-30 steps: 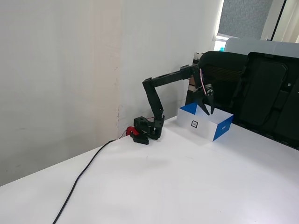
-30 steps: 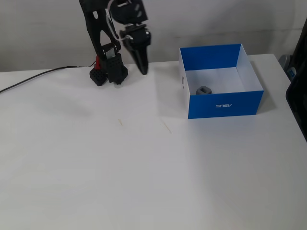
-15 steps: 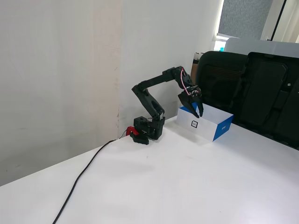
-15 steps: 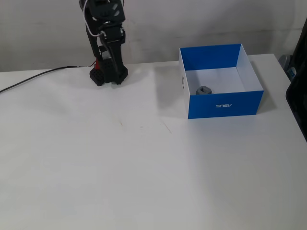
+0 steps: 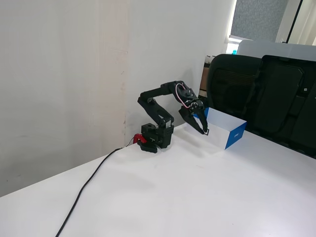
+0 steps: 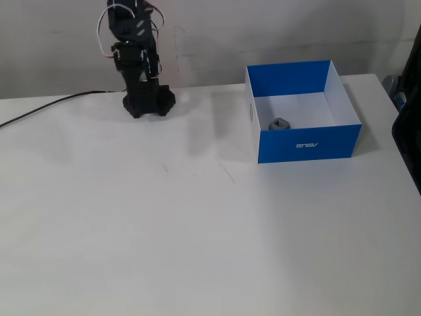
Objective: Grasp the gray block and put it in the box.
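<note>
The gray block [image 6: 281,124] lies inside the box [image 6: 309,145], on its white floor near the blue front wall, left of the middle. The box [image 5: 236,136] hides the block in a fixed view from the side. There my gripper [image 5: 202,131] points down at the table just left of the box, outside it, its fingers together and holding nothing. In the fixed view from the front, the arm [image 6: 135,39] is folded back over its base, far left of the box, and the fingers merge with the black arm.
The arm's base [image 6: 148,102] stands by the back wall, with a black cable [image 6: 46,105] trailing off to the left. Black chairs [image 5: 276,94] stand behind the table beyond the box. A dark object [image 6: 409,131] sits at the right edge.
The arm has drawn back farther from the box and folded toward its base, lowering the gripper beside the box. The gray block stays where it was in the box.
</note>
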{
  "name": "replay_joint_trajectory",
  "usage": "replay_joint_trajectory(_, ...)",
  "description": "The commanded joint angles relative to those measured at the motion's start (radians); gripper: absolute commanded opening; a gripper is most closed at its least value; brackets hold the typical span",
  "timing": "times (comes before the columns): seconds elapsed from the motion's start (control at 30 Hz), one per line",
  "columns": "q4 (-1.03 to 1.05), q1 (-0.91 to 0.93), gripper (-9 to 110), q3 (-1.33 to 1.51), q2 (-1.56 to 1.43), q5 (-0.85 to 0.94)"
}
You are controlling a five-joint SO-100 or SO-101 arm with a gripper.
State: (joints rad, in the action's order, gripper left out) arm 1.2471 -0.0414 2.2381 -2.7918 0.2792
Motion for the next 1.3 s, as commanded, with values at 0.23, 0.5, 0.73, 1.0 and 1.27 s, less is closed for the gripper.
replay_joint_trajectory(0.23, -0.173, -0.035, 0, 0.291, -0.27, 0.021)
replay_joint_trajectory(0.5, -0.184, -0.015, 0, 0.528, -0.509, 0.017)
replay_joint_trajectory(0.73, -0.15, 0.002, 0, 0.641, -0.601, 0.018)
replay_joint_trajectory(1.0, -0.127, 0.002, 0, 0.739, -0.601, 0.009)
replay_joint_trajectory(1.27, -0.127, -0.006, 0, 0.839, -0.603, 0.008)
